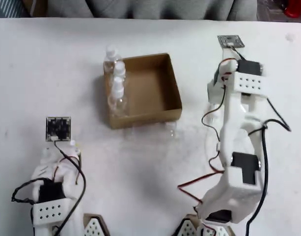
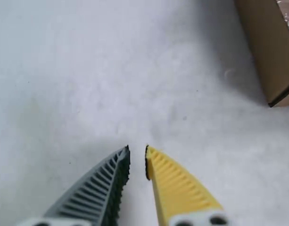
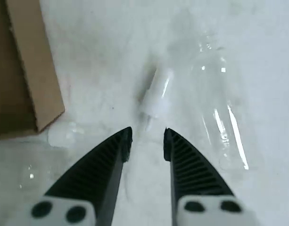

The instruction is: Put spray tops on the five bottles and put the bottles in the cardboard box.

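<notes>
Lying just ahead of the slightly parted, empty jaws of the right arm (image 1: pixel 238 123), long axis roughly along theirs, the white plastic spray top (image 3: pixel 156 94) rested beside a clear plastic bottle (image 3: pixel 219 108) between the brown cardboard box (image 3: pixel 33 70) and the right edge of the surface (image 3: pixel 102 42), well apart from the barely parted, empty jaws of the left arm (image 1: pixel 54 191).

A gripper can pass freely over the white table (image 2: pixel 87 70) ahead of the left gripper (image 2: pixel 137 153); the cardboard box (image 2: pixel 269 52) stands off to one side. Just ahead of the right gripper (image 3: pixel 148 136), a spray top (image 3: pixel 156 92) and a clear bottle (image 3: pixel 219 108) lie side by side in the way. At the box's left wall bottles (image 1: pixel 116 81) crowd together; the rest has room.
</notes>
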